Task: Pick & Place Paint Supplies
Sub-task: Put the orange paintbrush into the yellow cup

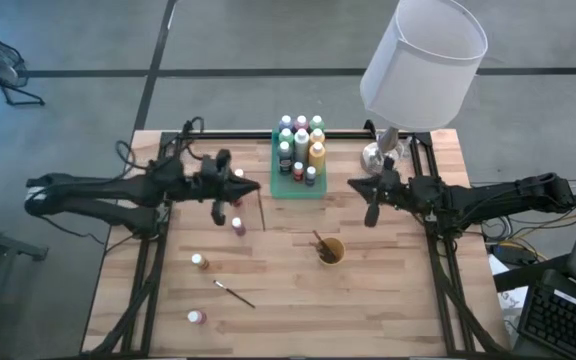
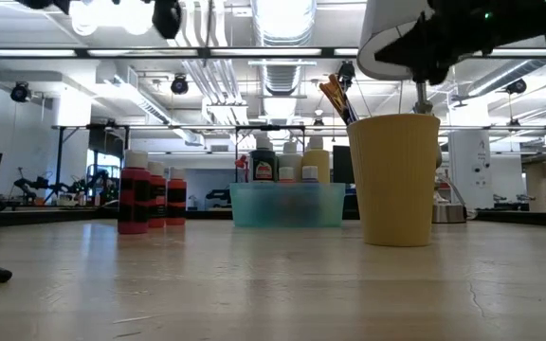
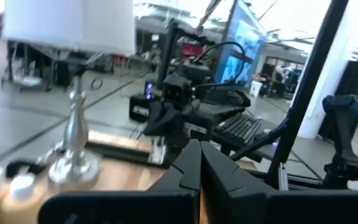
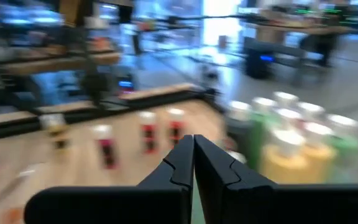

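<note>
Paint bottles [image 1: 300, 140], pale-capped: green, white, yellow, red, packed upright in green tray [image 1: 299, 187] at worktop [image 1: 388, 290] rear. Loose bottles [image 1: 237, 227] and thin brush [image 1: 234, 293] scattered front-left; brush [image 1: 319, 240] in yellow cup [image 1: 331, 252]. Left end effector [image 1: 254, 187] and right end effector [image 1: 353, 184] both shut, left holding thin brush, right empty, flanking tray.

A green tray [image 1: 299, 188] sits near a white-shaded lamp [image 1: 423, 60], an orange-yellow cup [image 1: 330, 252] nearer the table's middle
</note>
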Motion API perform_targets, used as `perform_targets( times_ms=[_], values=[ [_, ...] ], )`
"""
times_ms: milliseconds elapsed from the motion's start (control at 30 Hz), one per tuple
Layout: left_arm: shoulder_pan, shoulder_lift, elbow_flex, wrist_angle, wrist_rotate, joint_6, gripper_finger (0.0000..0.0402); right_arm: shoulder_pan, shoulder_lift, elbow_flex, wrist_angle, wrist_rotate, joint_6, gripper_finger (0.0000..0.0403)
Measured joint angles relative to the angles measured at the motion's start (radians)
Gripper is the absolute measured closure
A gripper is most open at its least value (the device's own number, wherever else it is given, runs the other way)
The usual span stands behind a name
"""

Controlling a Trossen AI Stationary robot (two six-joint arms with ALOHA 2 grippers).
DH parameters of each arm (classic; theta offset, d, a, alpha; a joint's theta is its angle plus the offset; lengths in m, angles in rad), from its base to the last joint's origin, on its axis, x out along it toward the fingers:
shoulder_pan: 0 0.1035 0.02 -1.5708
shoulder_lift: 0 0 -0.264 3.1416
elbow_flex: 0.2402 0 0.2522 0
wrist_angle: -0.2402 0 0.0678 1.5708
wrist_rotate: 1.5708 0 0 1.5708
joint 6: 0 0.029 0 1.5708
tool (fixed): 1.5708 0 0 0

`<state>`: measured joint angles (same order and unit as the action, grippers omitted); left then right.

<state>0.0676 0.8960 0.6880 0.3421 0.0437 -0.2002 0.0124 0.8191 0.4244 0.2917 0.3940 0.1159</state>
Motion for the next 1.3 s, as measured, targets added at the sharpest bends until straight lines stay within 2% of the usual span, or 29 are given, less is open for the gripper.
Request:
perform_targets(
  times_ms=[133,367,700,833,933,1300],
  values=[
    [-0.004,0.11,0.031,0.088,0.0,0.081,0.04,0.0,0.005,0.0,0.045,-0.162,-0.007,0.0394],
    [-0.005,0.272,0.149,0.091,0.007,0.167,0.0401,0.001,0.078,0.0,0.16,-0.295,-0.027,0.0375],
    [-0.011,0.407,0.294,0.051,0.027,0.239,0.0401,0.003,0.181,0.048,0.258,-0.328,-0.036,0.0278],
    [-0.032,0.454,0.322,0.044,0.027,0.303,0.0401,0.003,0.224,0.058,0.313,-0.403,-0.032,0.025],
    [-0.049,0.475,0.339,0.042,0.028,0.342,0.0401,0.003,0.252,0.063,0.373,-0.456,-0.014,0.0235],
    [-0.111,0.479,0.393,0.008,0.028,0.376,0.0401,0.034,0.36,0.136,0.426,-0.477,-0.068,0.0209]
  ],
)
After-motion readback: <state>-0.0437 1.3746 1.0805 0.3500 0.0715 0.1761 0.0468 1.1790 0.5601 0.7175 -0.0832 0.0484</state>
